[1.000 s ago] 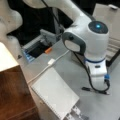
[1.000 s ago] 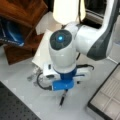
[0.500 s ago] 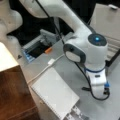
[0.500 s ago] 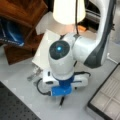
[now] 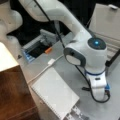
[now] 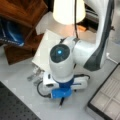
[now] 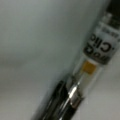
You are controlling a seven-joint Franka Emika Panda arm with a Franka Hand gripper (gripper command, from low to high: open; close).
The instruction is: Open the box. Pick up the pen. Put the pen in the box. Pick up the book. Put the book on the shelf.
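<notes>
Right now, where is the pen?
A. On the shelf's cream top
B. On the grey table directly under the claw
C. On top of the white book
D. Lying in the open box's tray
B: the pen pokes out on the table below the arm's wrist, where the claw itself is hidden, and fills the wrist view; the box tray shows no pen, and the book lies bare.

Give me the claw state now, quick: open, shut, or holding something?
Claw: hidden under the wrist, down over the pen on the table; open or shut cannot be told. Box lid is up.
</notes>
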